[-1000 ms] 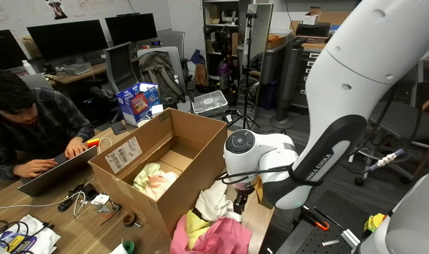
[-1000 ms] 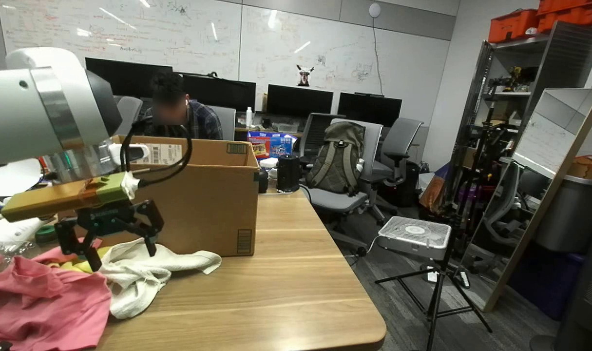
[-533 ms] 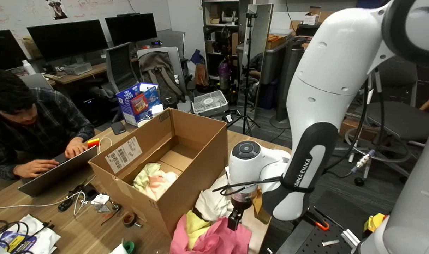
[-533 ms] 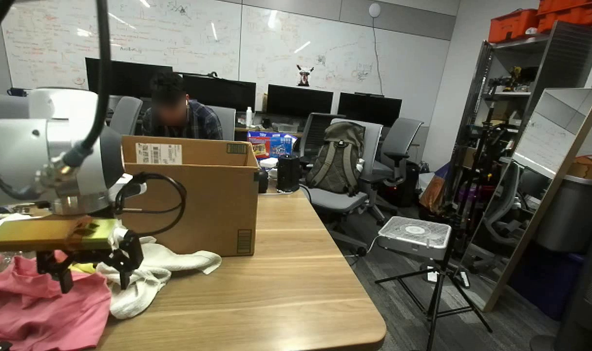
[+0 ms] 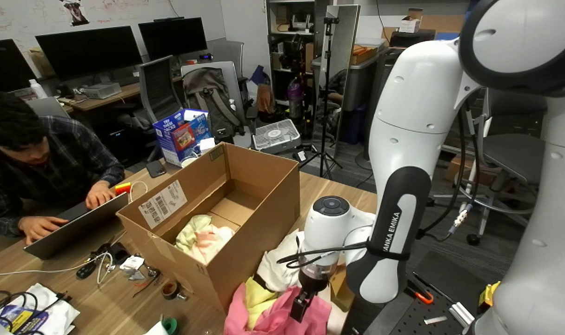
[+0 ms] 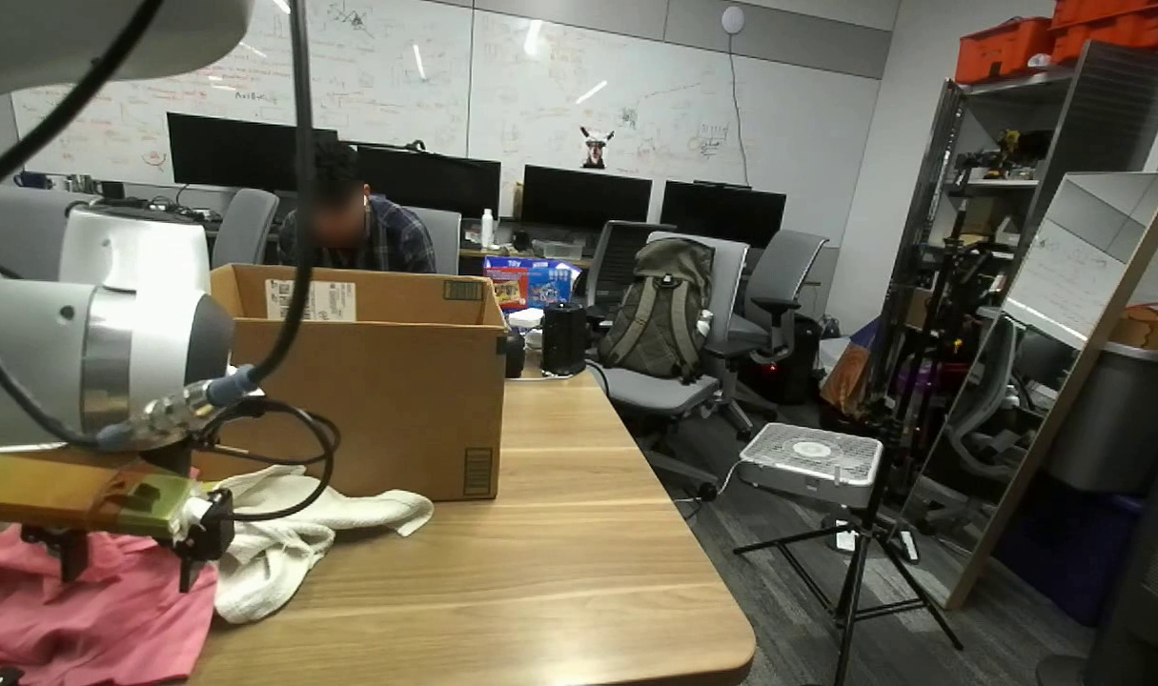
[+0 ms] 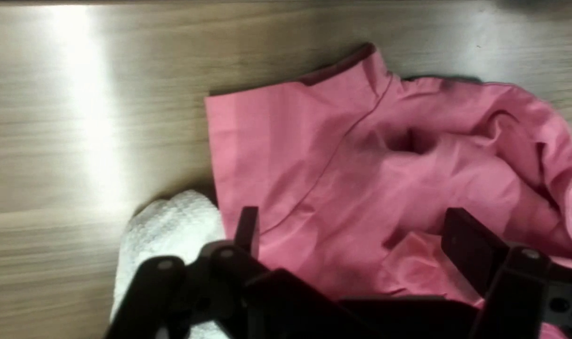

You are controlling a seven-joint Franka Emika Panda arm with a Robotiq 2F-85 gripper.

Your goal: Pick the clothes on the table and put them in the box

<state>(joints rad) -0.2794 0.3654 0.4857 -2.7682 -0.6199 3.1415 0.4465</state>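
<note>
The hand, spread wide and empty, hangs over the pink garment.

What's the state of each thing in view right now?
end effector: open, holding nothing
box: open at the top
pale fabric: heaped inside the box
pink garment: crumpled on the table
yellow garment: bunched up
white cloth: crumpled on the table
laptop: open
monitors: screens dark

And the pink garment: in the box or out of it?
Out. In the wrist view the pink garment lies rumpled on the table, and an exterior view shows it beside the box.
</note>
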